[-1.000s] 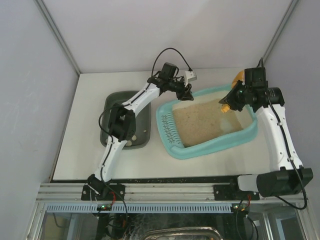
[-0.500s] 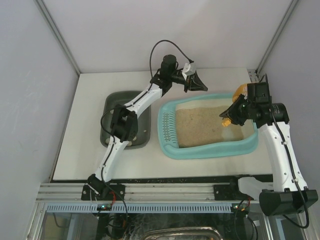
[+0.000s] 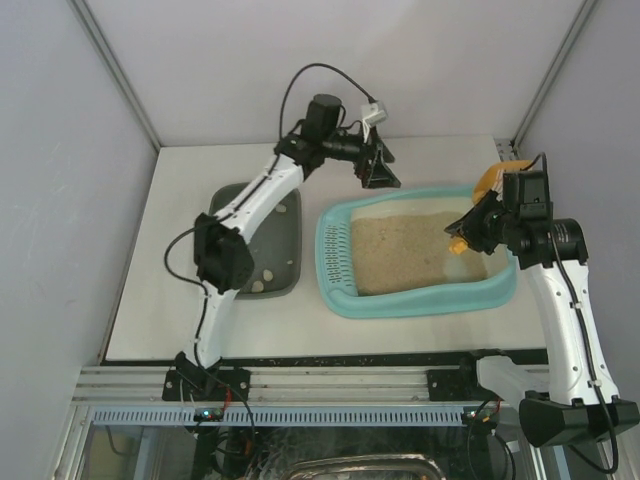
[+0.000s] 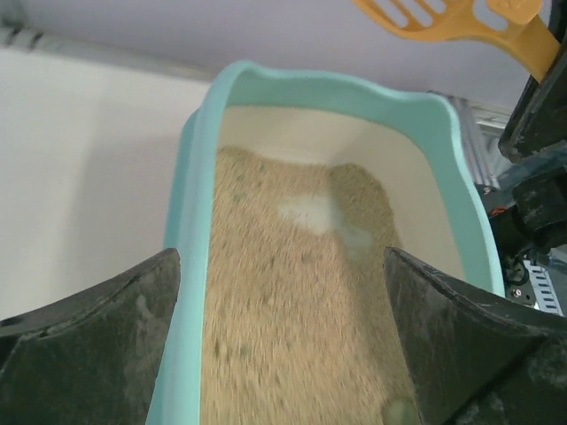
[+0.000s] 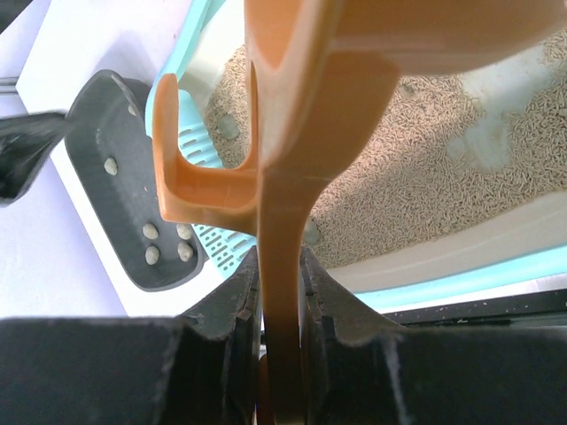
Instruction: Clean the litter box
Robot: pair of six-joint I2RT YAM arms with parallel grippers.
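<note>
An orange scoop [image 5: 283, 133] is pinched by its handle between the right jaws. Its slotted blade shows ahead of the left jaws, up and to their right. A dark grey tray [image 5: 115, 177] lies on the white table [image 3: 180, 320], ahead and left of the right jaws, holding several pale lumps [image 5: 151, 232].

Lies flat just below and ahead of the left claw [image 3: 377, 172], right end beneath the right claw [image 3: 463, 236]: light-turquoise rectangular litter box [image 3: 425, 300], rounded corners, slotted rim away from the right claw, beige litter with one bare pale patch.
</note>
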